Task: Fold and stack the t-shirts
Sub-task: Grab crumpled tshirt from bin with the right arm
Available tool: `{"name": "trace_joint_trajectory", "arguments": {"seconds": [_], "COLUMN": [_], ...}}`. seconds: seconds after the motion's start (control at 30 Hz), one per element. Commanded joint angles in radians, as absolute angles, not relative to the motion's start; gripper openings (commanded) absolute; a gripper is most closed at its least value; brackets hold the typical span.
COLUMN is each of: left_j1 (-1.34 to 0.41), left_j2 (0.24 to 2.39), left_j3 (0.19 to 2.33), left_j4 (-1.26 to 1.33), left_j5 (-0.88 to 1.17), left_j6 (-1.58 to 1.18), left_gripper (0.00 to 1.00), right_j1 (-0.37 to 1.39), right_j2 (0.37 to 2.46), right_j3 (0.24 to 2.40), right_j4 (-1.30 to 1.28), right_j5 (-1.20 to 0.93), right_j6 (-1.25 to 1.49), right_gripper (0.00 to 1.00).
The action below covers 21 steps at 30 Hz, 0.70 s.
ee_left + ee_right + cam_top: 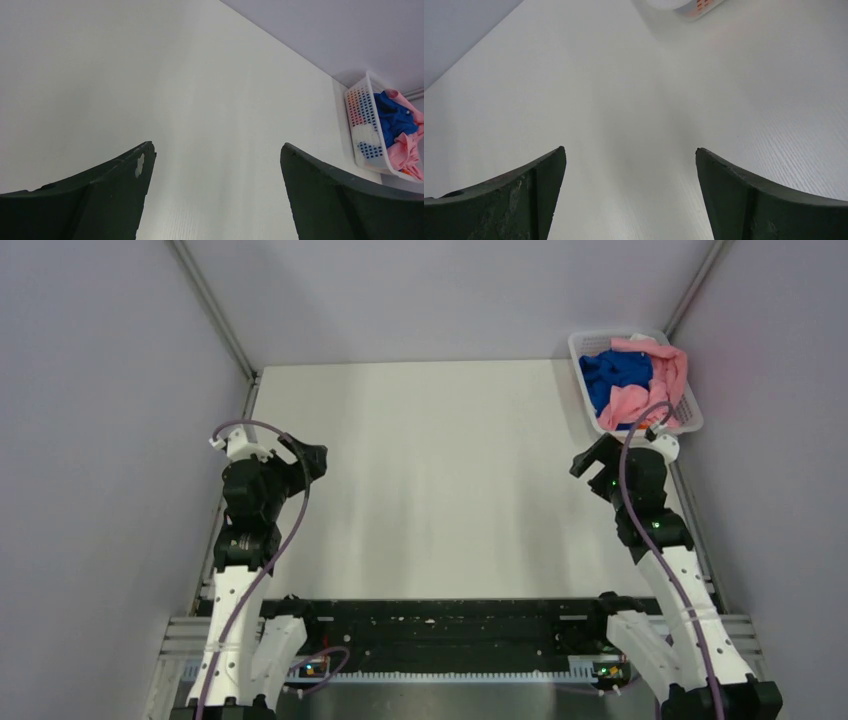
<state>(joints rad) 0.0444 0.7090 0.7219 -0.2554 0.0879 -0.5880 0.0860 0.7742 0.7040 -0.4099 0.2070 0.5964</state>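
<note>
At the left edge of the white rectangular table (pixel 440 470) we find the black two-finger left pincer (pixel 312 460), raised on its black-and-white arm with a purple cable (pixel 292 510) looping along it; its jaws stand wide apart and hold nothing; in its own wrist view the left pincer (pixel 216 146) has only bare tabletop between its two dark fingers (pixel 120 190); the shirts lie well apart from it, across the table toward the far right corner; further right we come to the black two-finger right pincer (pixel 592 458), also lifted above the table and turned toward the table's middle; its jaws too are spread wide and grip nothing, and the right pincer (pixel 630 149) looks down on plain white surface; at the top edge of that view a white corner with orange showing through it peeks in, and we cannot tell for sure what it is; just beyond this pincer and to its right sits the white plastic lattice basket (pixel 600 338), in the far right corner of the table; inside it the shirts lie crumpled together, unfolded; the royal blue cloth t-shirt (pixel 612 375) fills the basket's left side; the pink cloth t-shirt (pixel 655 375) is draped over the right side and the near end, partly on top of the blue one; in the left wrist view the basket (pixel 362 125) appears at the right edge, and a scrap of orange cloth (pixel 411 172) shows beneath the pink.
</note>
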Motion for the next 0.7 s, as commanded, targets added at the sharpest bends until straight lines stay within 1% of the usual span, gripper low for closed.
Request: {"name": "trace_joint_trajectory", "arguments": {"seconds": [0.0,0.13,0.2,0.4,0.47,0.57,0.67], "left_j1": [0.046,0.046,0.045,0.045,0.046,0.046,0.046], "left_j2": [0.691,0.696,0.699,0.699,0.699,0.697,0.695], "left_j3": [0.736,0.736,0.744,0.759,0.758,0.760,0.756], "left_j4": [-0.228,-0.224,-0.230,-0.251,-0.252,-0.252,-0.247], "left_j5": [0.070,0.036,0.021,-0.030,-0.045,-0.082,-0.107], "left_j6": [-0.566,-0.579,-0.576,-0.551,-0.557,-0.576,-0.578], "left_gripper": [0.99,0.99,0.99,0.99,0.99,0.99,0.99], "right_j1": [0.080,0.080,0.079,0.065,0.022,-0.024,-0.031], "right_j2": [0.789,0.839,0.903,1.165,1.245,1.360,1.492], "right_j3": [0.806,0.855,0.888,1.168,1.253,1.336,1.457], "right_j4": [-0.347,-0.204,-0.155,-0.210,-0.252,-0.237,-0.266], "right_j5": [0.209,0.231,0.253,0.381,0.351,0.249,0.209], "right_j6": [0.552,0.453,0.407,0.248,0.231,0.196,0.131], "right_gripper": [0.99,0.99,0.99,0.99,0.99,0.99,0.99]}}
